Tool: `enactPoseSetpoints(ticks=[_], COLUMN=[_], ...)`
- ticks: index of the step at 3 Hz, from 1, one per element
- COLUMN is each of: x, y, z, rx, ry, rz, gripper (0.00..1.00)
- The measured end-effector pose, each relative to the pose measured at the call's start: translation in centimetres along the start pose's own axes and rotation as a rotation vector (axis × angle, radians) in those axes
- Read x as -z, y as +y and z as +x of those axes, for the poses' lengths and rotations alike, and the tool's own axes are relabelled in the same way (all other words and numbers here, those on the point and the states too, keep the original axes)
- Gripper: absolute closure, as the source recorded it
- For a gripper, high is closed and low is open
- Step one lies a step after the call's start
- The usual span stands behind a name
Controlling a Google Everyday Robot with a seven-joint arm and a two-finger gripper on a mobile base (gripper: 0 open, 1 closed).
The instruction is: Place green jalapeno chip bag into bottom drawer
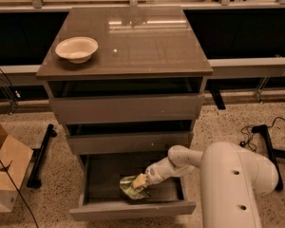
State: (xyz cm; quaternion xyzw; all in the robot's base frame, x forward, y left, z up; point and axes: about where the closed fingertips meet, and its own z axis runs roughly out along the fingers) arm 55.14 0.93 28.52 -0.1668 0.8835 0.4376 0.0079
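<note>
Speckled floor (228, 122), grey cabinet (133, 56). Bottom drawer (133, 211) pulled out. Green jalapeno chip bag (128, 189), crinkled with pale print, lies inside. Gripper (141, 181) sits at its upper edge; cannot tell whether it is clamping.

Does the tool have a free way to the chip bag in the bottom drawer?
Likely yes: the bottom drawer stands pulled out, and the tool is down inside it, right at the green jalapeno chip bag, with nothing between them.
</note>
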Motion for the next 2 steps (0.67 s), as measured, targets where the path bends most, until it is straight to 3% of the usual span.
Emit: enactPoseSetpoints(ticks=[1, 2], x=[-1.66, -1.86], y=[-2.66, -2.67], z=[0.03, 0.05], rx=[-0.066, -0.064], ry=[0.008, 0.008], rz=[0.003, 0.002], gripper=[0.24, 0.02])
